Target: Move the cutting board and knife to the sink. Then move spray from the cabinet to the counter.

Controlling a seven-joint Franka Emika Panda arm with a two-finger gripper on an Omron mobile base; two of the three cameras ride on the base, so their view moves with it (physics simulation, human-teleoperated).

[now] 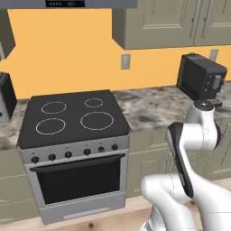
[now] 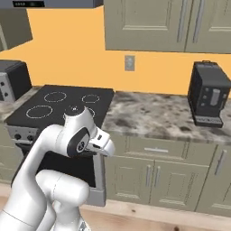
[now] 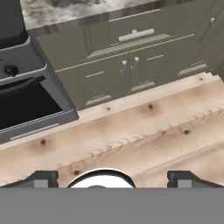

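Gripper [image 3: 112,178] seen nearest, its two dark fingertips spread wide and nothing grasped, aimed down at a pale wooden plank floor [image 3: 144,131]. Beyond it stand beige-olive low cabinet doors [image 3: 131,70] and a black-topped steel oven [image 1: 74,149]. Farther off, the speckled grey-and-brown marble-look counter [image 2: 149,115] carries a black coffee machine [image 2: 208,94]. Beige-olive wall cabinets [image 2: 149,25] hang above. Board, knife and sink are probably best sought by driving the base along first.

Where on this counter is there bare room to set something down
The counter is bare between the stove and the black coffee machine, from the wall outlet forward to the front edge. It is tighter at the right end, around the coffee machine. The gripper hangs open over the wood floor.
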